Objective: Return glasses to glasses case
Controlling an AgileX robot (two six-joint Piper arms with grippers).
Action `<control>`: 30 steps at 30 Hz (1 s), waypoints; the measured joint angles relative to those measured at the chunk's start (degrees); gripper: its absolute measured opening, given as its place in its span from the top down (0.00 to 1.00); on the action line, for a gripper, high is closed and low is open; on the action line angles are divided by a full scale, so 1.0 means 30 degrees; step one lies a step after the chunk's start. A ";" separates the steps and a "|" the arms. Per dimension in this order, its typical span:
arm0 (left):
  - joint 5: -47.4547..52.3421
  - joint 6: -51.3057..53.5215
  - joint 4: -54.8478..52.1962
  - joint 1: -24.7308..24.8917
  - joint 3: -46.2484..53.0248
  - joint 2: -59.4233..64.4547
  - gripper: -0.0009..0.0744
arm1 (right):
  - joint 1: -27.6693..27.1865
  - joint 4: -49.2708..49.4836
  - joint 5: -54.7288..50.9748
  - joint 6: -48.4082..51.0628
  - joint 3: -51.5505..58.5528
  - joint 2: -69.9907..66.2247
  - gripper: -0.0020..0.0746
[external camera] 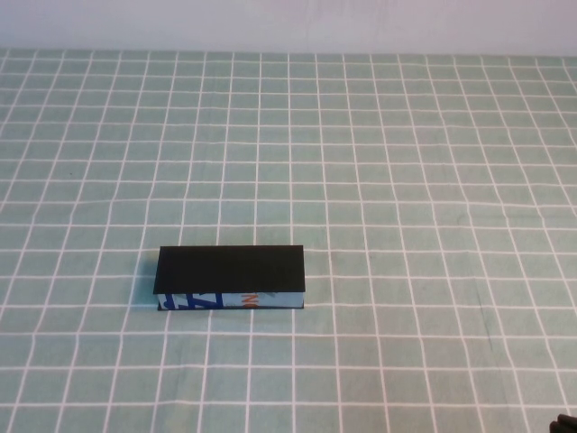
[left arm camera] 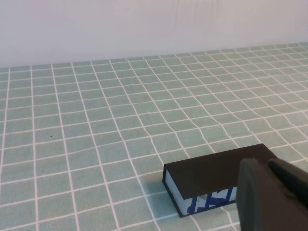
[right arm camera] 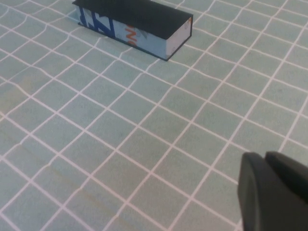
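Note:
The glasses case [external camera: 231, 269] lies shut on the green checked cloth, left of the middle, its flat black lid up and its blue, white and orange printed side facing me. The glasses are out of view. My left gripper [left arm camera: 267, 166] is shut and empty, raised just on my side of the case [left arm camera: 211, 175]; it does not show in the high view. My right gripper [right arm camera: 264, 161] is shut and empty, raised over the cloth well to the right of the case [right arm camera: 139, 17]. Only its dark tip [external camera: 564, 422] shows at the high view's bottom right corner.
The green cloth with a white grid [external camera: 406, 180] covers the whole table. A pale wall [external camera: 288, 23] runs along the far edge.

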State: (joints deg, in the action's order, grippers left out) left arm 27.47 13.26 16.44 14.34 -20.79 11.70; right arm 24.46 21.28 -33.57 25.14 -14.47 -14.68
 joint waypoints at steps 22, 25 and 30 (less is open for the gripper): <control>-0.6040 -0.4252 -0.5807 -0.1617 0.7303 -0.4053 0.99 | 0.0000 0.0029 -0.0309 0.0000 0.0000 0.0017 0.99; -0.4310 -0.4896 -0.5839 -0.2420 0.7392 -0.4053 0.99 | 0.0000 0.0029 -0.0309 0.0000 0.0000 0.0017 0.99; -0.2454 -0.5549 -0.5741 -0.2664 0.7405 -0.4082 0.99 | 0.0000 0.0029 -0.0309 0.0000 0.0000 0.0017 0.99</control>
State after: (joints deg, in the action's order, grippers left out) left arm 20.11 -3.39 -0.78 6.35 1.42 -0.54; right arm 24.46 21.37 -34.50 25.14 -14.47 -14.63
